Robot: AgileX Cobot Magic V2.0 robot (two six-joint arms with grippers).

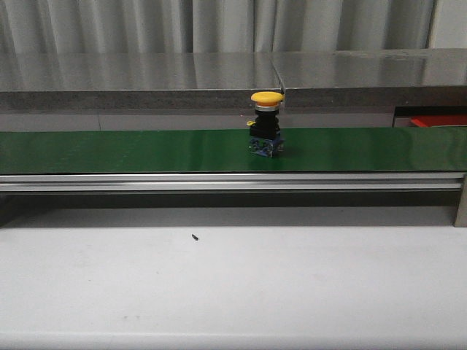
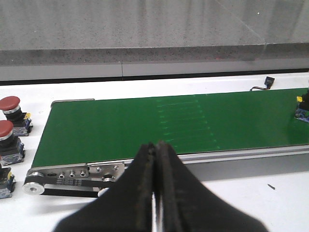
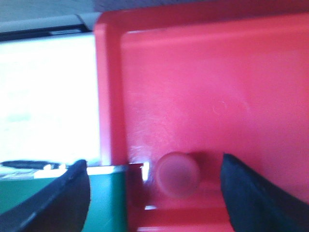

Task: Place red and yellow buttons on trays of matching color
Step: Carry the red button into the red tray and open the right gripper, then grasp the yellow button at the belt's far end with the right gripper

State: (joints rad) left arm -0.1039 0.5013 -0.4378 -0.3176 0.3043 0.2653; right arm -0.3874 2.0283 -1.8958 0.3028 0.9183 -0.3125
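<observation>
Conveyor belting in dark green rubber runs across the white surface, and 1 yellow mushroom-capped push button stands upright on it, near the middle, nothing crowding it. A tiny dark speck lies on the surface in front. Only the left wrist view shows 2 red mushroom-capped push buttons and part of a third button standing beside the belt's roller end, and the left claw with its black fingers pressed together, empty. Only the right wrist view shows the red plastic tray up close: the right claw hangs wide apart above a red-capped button sitting in it.
</observation>
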